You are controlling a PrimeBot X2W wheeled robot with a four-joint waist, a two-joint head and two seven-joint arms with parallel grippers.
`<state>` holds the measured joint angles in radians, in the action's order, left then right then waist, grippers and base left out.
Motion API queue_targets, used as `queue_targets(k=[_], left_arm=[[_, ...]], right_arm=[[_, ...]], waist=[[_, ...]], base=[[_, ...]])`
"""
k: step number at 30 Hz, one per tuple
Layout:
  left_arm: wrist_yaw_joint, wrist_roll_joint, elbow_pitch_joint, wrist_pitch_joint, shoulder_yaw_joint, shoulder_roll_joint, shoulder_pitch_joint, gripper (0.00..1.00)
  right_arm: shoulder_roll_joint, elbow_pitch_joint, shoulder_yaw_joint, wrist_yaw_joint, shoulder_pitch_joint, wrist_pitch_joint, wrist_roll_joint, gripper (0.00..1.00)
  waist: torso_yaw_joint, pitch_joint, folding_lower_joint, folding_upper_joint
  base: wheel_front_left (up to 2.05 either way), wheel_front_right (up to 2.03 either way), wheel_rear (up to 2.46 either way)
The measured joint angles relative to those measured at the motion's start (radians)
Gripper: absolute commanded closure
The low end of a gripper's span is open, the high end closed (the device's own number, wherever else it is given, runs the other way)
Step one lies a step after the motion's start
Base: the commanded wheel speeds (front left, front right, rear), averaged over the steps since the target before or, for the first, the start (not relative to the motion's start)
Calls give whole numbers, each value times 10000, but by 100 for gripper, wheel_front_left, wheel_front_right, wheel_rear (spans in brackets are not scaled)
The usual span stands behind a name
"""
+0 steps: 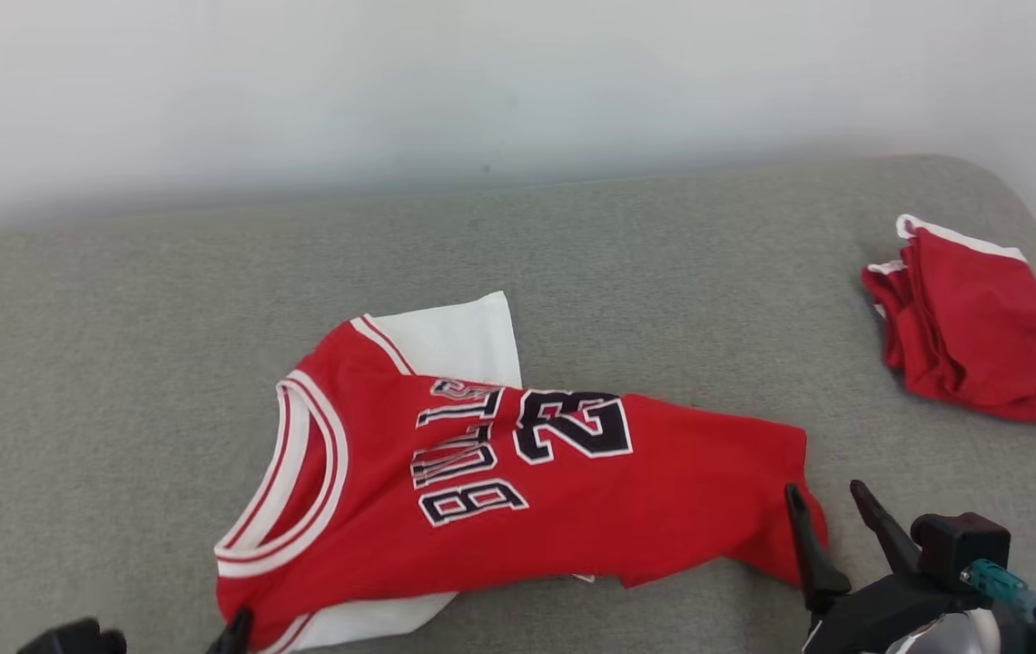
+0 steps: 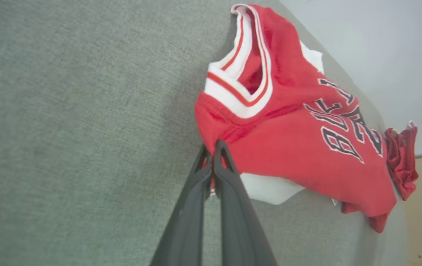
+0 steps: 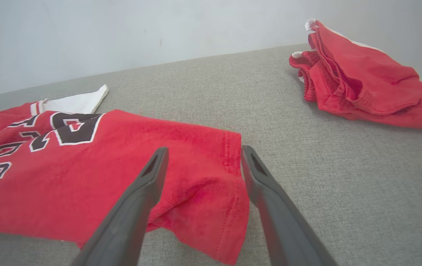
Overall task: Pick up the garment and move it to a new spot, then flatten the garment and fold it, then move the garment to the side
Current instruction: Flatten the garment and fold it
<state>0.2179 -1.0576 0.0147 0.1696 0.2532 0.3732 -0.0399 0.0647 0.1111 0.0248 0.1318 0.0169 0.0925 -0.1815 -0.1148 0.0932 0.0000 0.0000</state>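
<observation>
Red knit jersey lies rumpled mid-way across the grey cushion — soft, light, likely to sag, so corners suit best. Left gripper pinches its shoulder edge; right gripper gapes astride the hem corner — holding nothing.

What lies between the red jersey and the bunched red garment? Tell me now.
Only bare grey surface separates the jersey from the bunched red garment; the head and right wrist views both show it.
</observation>
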Motion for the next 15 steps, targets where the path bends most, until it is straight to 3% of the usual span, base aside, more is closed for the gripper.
queue_targets(k=[6,11,12,15], left_arm=[[717,73,754,265,29,305,-1051,100],[1643,792,508,894,418,934,-1281,100],[1705,821,558,871,435,917,-1266,0],[1799,874,732,692,299,859,-1145,0]], right_arm=[[13,-117,228,0,8,130,59,0],[27,-221,314,0,19,207,75,0],[23,-232,303,0,20,207,75,0],[27,-215,278,0,18,203,75,0]], waist=[[429,72,0,0],[469,85,0,-1],[449,79,0,0],[368,64,0,0]], base=[[0,0,0],[0,0,0],[0,0,0],[0,0,0]])
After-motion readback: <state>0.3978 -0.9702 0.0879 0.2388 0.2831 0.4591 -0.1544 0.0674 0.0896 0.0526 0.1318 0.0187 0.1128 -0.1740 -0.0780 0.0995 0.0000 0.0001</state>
